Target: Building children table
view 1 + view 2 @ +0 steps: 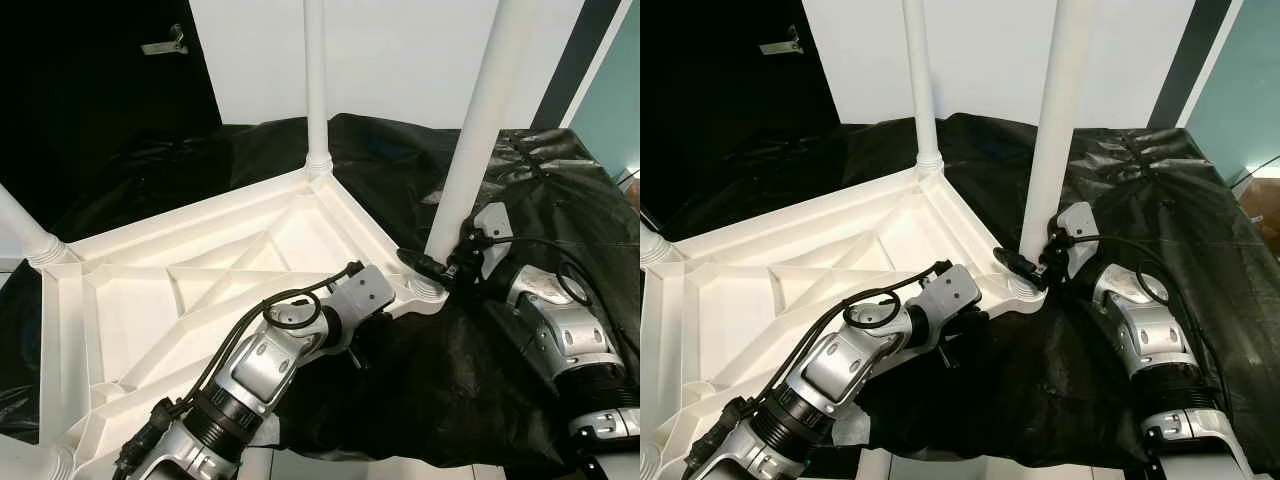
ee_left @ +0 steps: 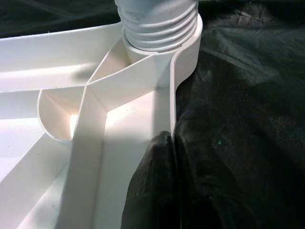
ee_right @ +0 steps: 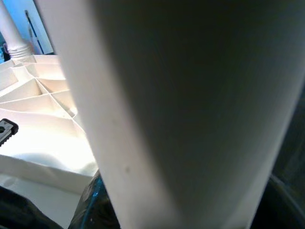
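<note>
Underneath, a black sheet (image 1: 480, 380) covers the surface, with a white wall (image 1: 400, 50) behind and a dark panel on the robot's left. White tabletop (image 1: 200, 290) lies upside down on the sheet, ribs up, legs upright at its corners. Left end effector (image 2: 172, 157) is pinched closed on the tabletop's rim beside the near leg (image 1: 480, 140); right end effector (image 1: 440, 265) is clamped on that leg's base, sheet free beyond.

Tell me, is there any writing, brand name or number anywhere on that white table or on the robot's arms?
None can be read. The upturned white table top, its legs, the black sheet and both silver arms carry no legible text, label or number.
</note>
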You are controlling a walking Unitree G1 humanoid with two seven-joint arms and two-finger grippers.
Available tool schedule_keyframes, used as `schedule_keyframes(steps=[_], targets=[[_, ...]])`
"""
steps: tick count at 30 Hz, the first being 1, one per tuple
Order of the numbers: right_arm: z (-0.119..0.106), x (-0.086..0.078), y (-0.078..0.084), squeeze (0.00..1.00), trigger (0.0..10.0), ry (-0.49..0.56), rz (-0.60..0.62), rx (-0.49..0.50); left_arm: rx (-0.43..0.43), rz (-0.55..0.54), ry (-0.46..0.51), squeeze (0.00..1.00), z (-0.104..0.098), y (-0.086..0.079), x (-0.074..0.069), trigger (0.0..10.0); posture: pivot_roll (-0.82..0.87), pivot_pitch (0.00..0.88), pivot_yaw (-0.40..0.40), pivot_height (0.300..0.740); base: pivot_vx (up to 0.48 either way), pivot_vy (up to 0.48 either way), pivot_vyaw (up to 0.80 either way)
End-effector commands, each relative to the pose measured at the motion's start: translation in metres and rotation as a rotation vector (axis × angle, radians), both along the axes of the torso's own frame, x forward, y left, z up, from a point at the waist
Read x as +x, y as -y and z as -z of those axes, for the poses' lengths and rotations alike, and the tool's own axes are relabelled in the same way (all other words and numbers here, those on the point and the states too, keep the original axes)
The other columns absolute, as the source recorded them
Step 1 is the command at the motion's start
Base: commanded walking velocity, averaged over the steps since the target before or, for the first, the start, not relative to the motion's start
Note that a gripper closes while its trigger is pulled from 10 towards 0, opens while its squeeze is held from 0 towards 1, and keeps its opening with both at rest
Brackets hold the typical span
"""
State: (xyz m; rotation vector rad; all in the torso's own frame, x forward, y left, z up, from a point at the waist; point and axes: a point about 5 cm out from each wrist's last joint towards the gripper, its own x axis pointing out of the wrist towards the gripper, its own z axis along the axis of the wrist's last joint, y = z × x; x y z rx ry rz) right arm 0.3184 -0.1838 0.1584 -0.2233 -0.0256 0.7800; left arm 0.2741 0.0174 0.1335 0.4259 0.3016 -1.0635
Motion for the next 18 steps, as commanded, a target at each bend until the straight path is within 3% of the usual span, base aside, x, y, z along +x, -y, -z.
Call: schedule_keyframes(steps=[1,2,7,10,13,15,16,18], targets=[[0.016,-0.004,0.001,0.00,2.4,-0.054,0.081,-0.007,0.003,-0.058,0.027,0.00,-0.003,-0.005,0.009,10.0,-0.08,0.000,-0.008,0.740,0.000,0.000,0.00],[0.017,-0.004,-0.001,0.00,10.0,-0.055,0.108,0.004,0.003,-0.057,0.028,0.00,-0.004,-0.005,0.009,10.0,-0.08,0.000,-0.008,0.740,0.000,0.000,0.00],[0.020,-0.005,-0.006,0.00,10.0,-0.057,0.188,0.021,0.003,-0.057,0.029,0.00,-0.004,-0.005,0.010,10.0,-0.08,0.000,-0.004,0.740,0.000,0.000,0.00],[0.028,-0.008,-0.016,0.00,10.0,-0.054,0.347,0.050,0.005,-0.060,0.030,0.00,-0.004,-0.006,0.010,10.0,-0.08,0.000,0.002,0.740,0.000,0.000,0.00],[0.030,-0.009,-0.019,0.00,10.0,-0.053,0.397,0.052,0.006,-0.061,0.028,0.00,-0.004,-0.007,0.010,10.0,-0.08,0.000,0.004,0.740,0.000,0.000,0.00],[0.037,-0.012,-0.028,0.00,10.0,-0.082,0.560,0.103,0.008,-0.060,0.025,0.00,-0.003,-0.008,0.009,10.0,-0.08,0.000,0.006,0.740,0.000,0.000,0.00],[0.037,-0.012,-0.028,0.00,10.0,-0.082,0.560,0.103,0.008,-0.060,0.025,0.00,-0.003,-0.008,0.009,10.0,-0.08,0.000,0.006,0.740,0.000,0.000,0.00],[0.041,-0.016,-0.036,0.00,10.0,-0.088,0.695,0.137,0.010,-0.060,0.023,0.00,-0.003,-0.009,0.009,10.0,-0.08,0.000,0.010,0.740,0.000,0.000,0.00]])
